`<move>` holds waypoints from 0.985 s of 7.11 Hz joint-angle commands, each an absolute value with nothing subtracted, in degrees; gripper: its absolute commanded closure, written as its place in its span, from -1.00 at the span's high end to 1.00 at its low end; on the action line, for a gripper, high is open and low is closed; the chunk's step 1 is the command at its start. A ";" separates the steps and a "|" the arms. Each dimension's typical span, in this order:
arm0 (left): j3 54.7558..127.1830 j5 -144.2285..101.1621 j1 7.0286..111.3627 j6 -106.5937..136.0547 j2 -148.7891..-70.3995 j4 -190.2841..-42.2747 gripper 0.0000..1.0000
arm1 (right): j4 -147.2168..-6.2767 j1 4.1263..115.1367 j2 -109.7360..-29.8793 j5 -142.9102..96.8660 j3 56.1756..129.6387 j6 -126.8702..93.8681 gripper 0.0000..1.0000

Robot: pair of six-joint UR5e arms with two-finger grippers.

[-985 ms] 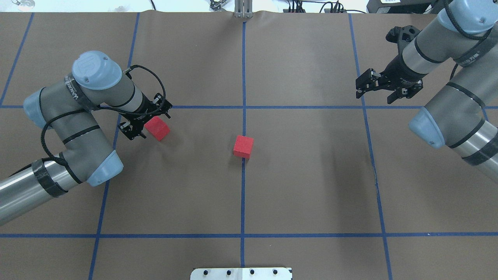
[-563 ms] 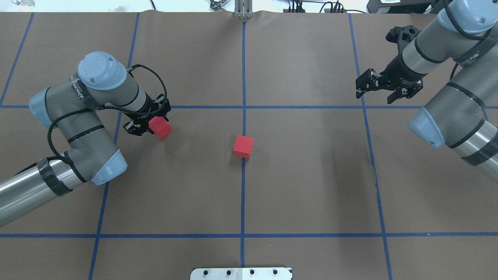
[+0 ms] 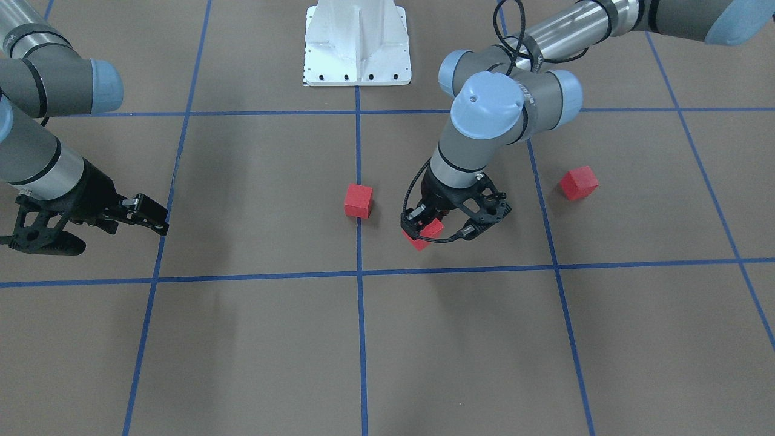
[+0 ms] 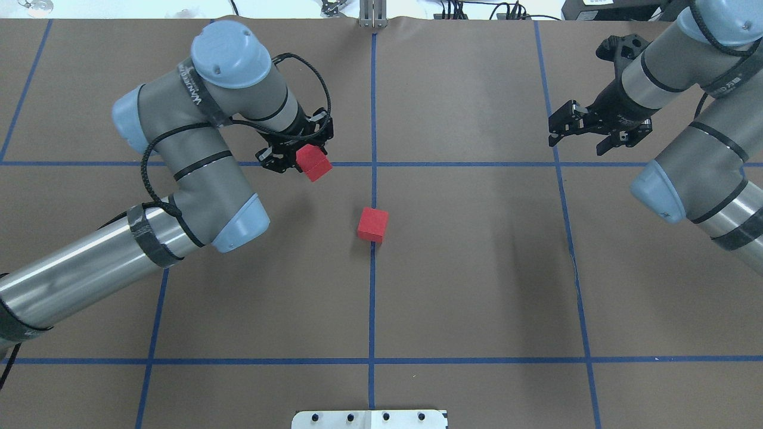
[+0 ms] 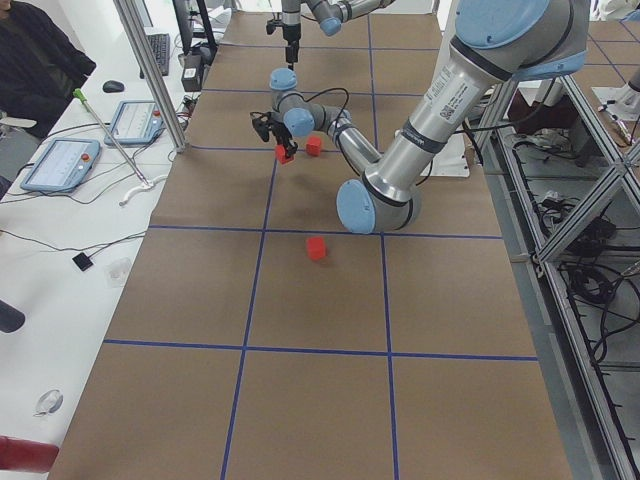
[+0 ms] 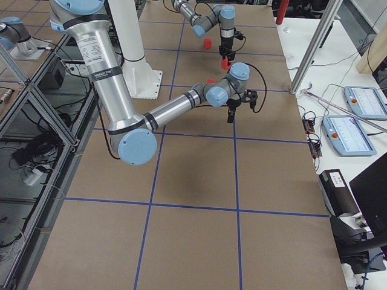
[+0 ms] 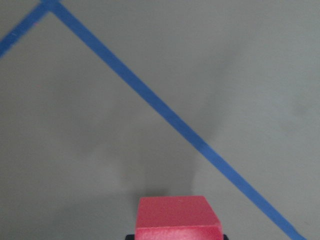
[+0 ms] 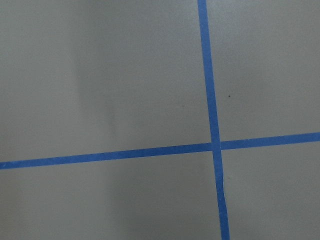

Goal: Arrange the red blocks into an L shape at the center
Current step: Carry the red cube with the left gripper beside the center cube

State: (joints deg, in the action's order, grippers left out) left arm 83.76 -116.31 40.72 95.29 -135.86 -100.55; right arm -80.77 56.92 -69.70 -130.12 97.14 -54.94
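My left gripper (image 4: 305, 158) is shut on a red block (image 4: 316, 165) and holds it just above the brown surface, left of the central blue tape line (image 4: 373, 119). The block fills the bottom of the left wrist view (image 7: 178, 218). A second red block (image 4: 373, 224) lies on the central line; it also shows in the front view (image 3: 358, 201). A third red block (image 3: 579, 183) lies further out on my left side; in the overhead view my left arm hides it. My right gripper (image 4: 587, 140) is open and empty at the far right.
The robot's white base plate (image 3: 357, 42) stands at the near edge of the table. Blue tape lines divide the brown surface into large squares. The right wrist view shows only a tape crossing (image 8: 215, 146).
My left gripper has closed on the red block and carried it right and away from me, toward the central line. The right gripper has barely shifted. The centre block has not moved.
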 commanded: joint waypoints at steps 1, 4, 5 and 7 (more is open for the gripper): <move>80.77 -116.10 38.50 81.11 -140.89 -99.41 -1.00 | -80.77 57.39 -69.70 -130.17 97.12 -54.93 0.99; 79.29 -115.23 36.22 67.44 -142.81 -95.37 -1.00 | -80.77 57.39 -69.79 -130.08 97.29 -55.02 0.98; 76.41 -113.22 35.34 67.24 -145.35 -95.62 -1.00 | -80.77 57.39 -69.79 -129.99 97.38 -55.02 0.99; 72.25 -109.52 33.23 67.24 -148.53 -95.80 -1.00 | -80.77 57.39 -70.05 -129.99 97.38 -55.02 0.99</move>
